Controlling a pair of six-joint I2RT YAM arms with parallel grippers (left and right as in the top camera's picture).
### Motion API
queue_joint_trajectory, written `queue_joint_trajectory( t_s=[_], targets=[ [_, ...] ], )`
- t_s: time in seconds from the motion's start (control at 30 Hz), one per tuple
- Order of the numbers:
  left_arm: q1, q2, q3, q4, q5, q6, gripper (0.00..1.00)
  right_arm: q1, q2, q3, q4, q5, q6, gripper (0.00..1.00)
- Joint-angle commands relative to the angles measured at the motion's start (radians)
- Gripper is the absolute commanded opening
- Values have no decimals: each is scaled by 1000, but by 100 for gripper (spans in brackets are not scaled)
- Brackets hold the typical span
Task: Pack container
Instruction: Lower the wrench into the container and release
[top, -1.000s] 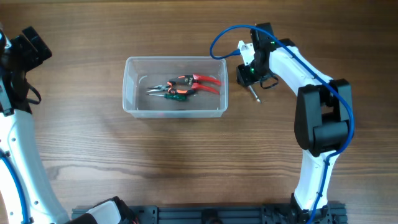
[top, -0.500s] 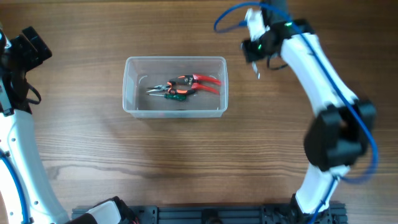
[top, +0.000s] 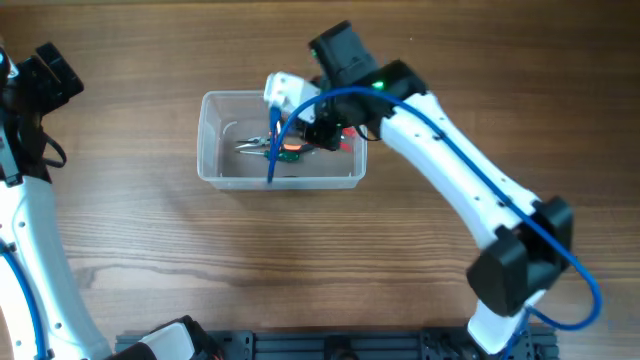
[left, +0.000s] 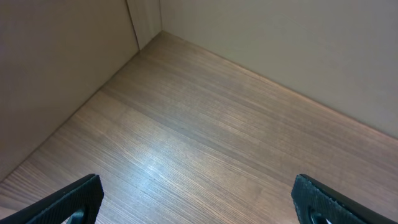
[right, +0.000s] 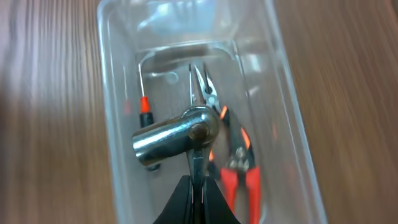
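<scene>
**Right tool over the container, pinching a chrome piece**

Your right tool (right: 195, 194) has its fingers pressed together on a chrome piece (right: 177, 142). They grip its thin metal shank, and a stubby shiny cylinder sits at the far end. In the right wrist view the cylinder lies crosswise over the inside of the container (top: 211, 168). You cannot tell from these views whether it touches the floor of the tub or hangs above it.

The container is a clear tub that sits on the wooden bench (top: 150, 260), left of the bench's middle, with its long sides running left to right. From overhead, your right arm reaches in from the lower right and covers the tub's far right corner. Its blue cable (top: 272, 150) drapes across the middle of the tub.

A pair of pliers (right: 237, 147) with red and black handles lies inside the container. Its pointed nose is aimed at the end away from the wrist camera, just beside the chrome cylinder. On the other side of the cylinder, a thin rod with an orange band (right: 143, 106) lies along the tub wall.

Your left tool (left: 205, 200) is well away at the left edge of the bench. Its fingers are spread wide with nothing between them, and only bare wood shows below.
</scene>
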Motion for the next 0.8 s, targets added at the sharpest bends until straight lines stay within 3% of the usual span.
queue_joint_trajectory(
  t_s=[0.0, 0.17, 0.2, 0.23, 0.27, 0.33, 0.57, 0.67, 0.77],
  targets=[
    [4, 4, 3, 2, -6, -13, 100, -9, 132, -6, 69, -72, -213, 4],
    [4, 4, 3, 2, -6, -13, 100, -9, 256, -6, 90, -63, -195, 5],
    [4, 4, 3, 2, -6, -13, 100, -9, 256, -5, 97, -42, -183, 20],
    [4, 4, 3, 2, -6, -13, 100, -9, 249, 6, 114, 11, -120, 52],
    [3, 4, 3, 2, -6, -13, 100, -9, 238, 32, 132, 82, -5, 58],
    [4, 4, 3, 2, -6, -13, 100, -9, 201, 100, 135, 193, 155, 97],
    [4, 4, 3, 2, -6, -13, 100, -9, 3, 187, 171, 172, 181, 100],
    [4, 4, 3, 2, -6, -13, 100, -9, -106, 187, 251, 183, 409, 100],
    [4, 4, 3, 2, -6, -13, 100, -9, -229, 187, 236, 248, 440, 100]
  ],
)
